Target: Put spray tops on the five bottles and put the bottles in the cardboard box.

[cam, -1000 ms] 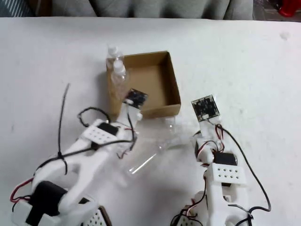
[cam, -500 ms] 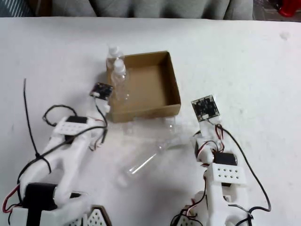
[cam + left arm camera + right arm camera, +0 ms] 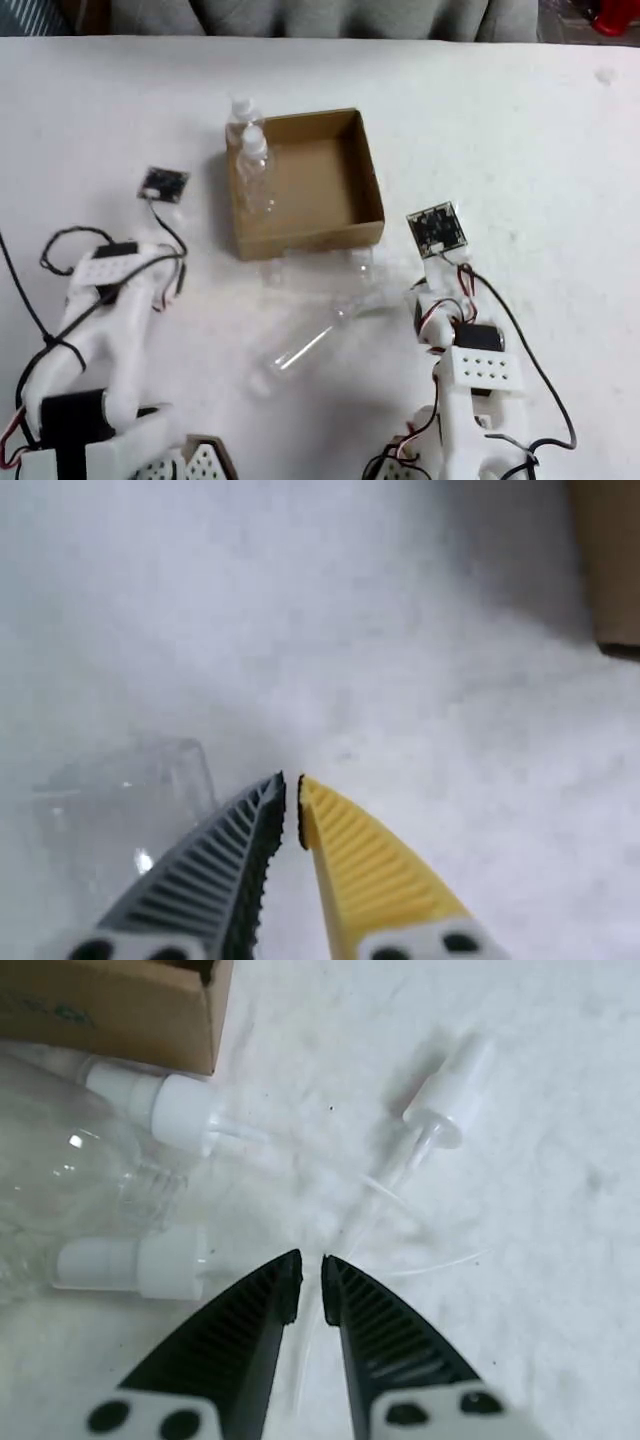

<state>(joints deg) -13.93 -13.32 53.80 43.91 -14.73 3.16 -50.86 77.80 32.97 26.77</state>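
Note:
The cardboard box [image 3: 305, 180] stands open in the middle of the table. Two capped clear bottles stand at its left wall: one [image 3: 240, 115] behind the corner, one [image 3: 253, 160] at the wall itself. Clear bottles [image 3: 345, 285] lie in front of the box. In the right wrist view three loose white spray tops [image 3: 165, 1105] [image 3: 140, 1260] with their thin tubes lie beside them. My right gripper [image 3: 310, 1270] hovers shut just short of these. My left gripper [image 3: 291, 792] is shut over bare table, next to a clear bottle [image 3: 120, 795].
The left arm [image 3: 110, 290] lies left of the box, and the right arm [image 3: 470, 370] sits at the front right. A clear bottle [image 3: 300, 347] lies on the table between them. The box corner [image 3: 610, 560] shows far from the left gripper.
The left arm has swung left, from the box's front left corner out over the table left of the box. The right arm has kept still.

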